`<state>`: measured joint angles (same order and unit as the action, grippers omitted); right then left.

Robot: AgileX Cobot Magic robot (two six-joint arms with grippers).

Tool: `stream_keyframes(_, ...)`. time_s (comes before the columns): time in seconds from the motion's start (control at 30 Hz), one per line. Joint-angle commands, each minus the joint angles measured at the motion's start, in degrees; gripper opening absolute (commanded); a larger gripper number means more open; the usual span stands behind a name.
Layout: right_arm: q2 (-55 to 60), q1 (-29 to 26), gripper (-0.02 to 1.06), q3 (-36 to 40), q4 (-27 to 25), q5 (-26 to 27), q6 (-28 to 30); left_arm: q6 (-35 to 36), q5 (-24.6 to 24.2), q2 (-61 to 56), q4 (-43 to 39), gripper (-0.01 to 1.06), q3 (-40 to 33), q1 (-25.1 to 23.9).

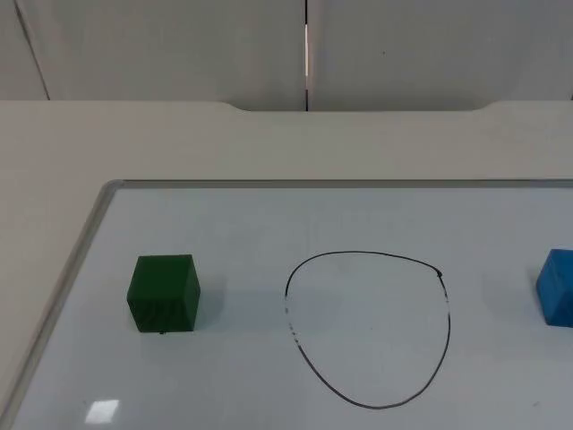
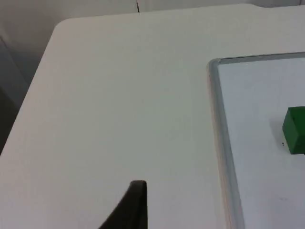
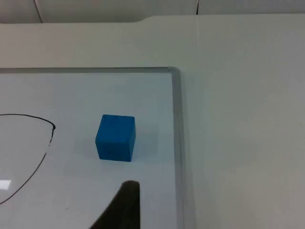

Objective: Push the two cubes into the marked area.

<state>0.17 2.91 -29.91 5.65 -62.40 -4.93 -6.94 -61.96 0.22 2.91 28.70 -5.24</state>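
A green cube (image 1: pixel 164 293) sits on the whiteboard to the left of a hand-drawn black oval (image 1: pixel 369 330). A blue cube (image 1: pixel 557 287) sits to the right of the oval, at the picture's right edge. Both cubes lie outside the line. In the left wrist view my left gripper (image 2: pixel 135 206) hangs over bare table beyond the board's left frame, well apart from the green cube (image 2: pixel 295 130). In the right wrist view my right gripper (image 3: pixel 125 204) is above the board near its right frame, a short way from the blue cube (image 3: pixel 116 137) and not touching it.
The whiteboard has a raised grey frame (image 1: pixel 98 210) and lies flat on the white table (image 1: pixel 269 143). The frame's left side (image 2: pixel 217 119) runs between my left gripper and the green cube. The right side (image 3: pixel 177 124) runs close beside the blue cube. A grey partition wall (image 1: pixel 179 45) closes the far side.
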Motion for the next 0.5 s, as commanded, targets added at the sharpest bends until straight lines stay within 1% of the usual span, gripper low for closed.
stream_keyframes(0.0,-0.17,-0.36,1.05,0.33,0.07,0.61,-0.06,0.16,0.31,-0.22,1.0,1.02,-0.26,0.1)
stream_keyframes(0.03,-0.17,-0.36,1.05,0.33,0.07,0.61,-0.06,0.16,0.33,-0.22,1.26,0.99,-0.26,0.1)
stream_keyframes(0.07,-0.17,-0.36,1.05,0.33,0.07,0.61,-0.06,0.16,0.56,-0.22,1.6,0.93,0.09,0.1)
stream_keyframes(0.1,-0.17,-0.36,1.05,0.33,0.07,0.61,-0.06,0.16,0.56,-0.22,1.6,0.93,0.09,0.1)
stream_keyframes(0.17,-0.17,-0.36,1.05,0.33,0.07,0.61,-0.06,0.29,0.85,-0.22,2.8,0.79,1.12,0.1)
stream_keyframes(0.2,-0.17,-0.36,1.05,0.33,0.07,0.61,-0.06,0.29,0.85,-0.22,3.39,0.69,1.73,-0.01)
stream_keyframes(0.23,-0.17,-0.36,1.05,0.33,0.07,0.61,-0.06,0.29,1.01,-0.22,4.1,0.58,2.18,-0.01)
stream_keyframes(0.27,-0.17,-0.36,1.05,0.33,0.07,0.61,-0.06,0.12,1.23,-0.22,5.94,0.39,3.07,-0.01)
stream_keyframes(0.3,-0.17,-0.36,1.05,0.33,0.07,0.61,-0.06,0.12,1.23,-0.22,5.94,0.39,3.07,-0.01)
stream_keyframes(0.37,-0.17,-0.36,1.05,0.33,0.07,0.61,-0.06,-2.16,2.74,-0.22,9.13,0.09,3.91,-0.01)
stream_keyframes(0.4,-0.17,-0.36,1.05,0.33,0.07,0.61,-0.06,-4.09,3.36,-0.22,11.27,0.0,4.39,-0.01)
stream_keyframes(0.43,-0.17,-0.36,1.05,0.33,0.07,0.61,-0.06,-5.0,4.02,-0.08,13.39,0.0,4.78,-0.01)
stream_keyframes(0.47,-0.17,-0.36,1.05,0.33,0.07,0.61,-0.06,-5.0,4.02,-0.08,13.39,0.0,4.78,-0.01)
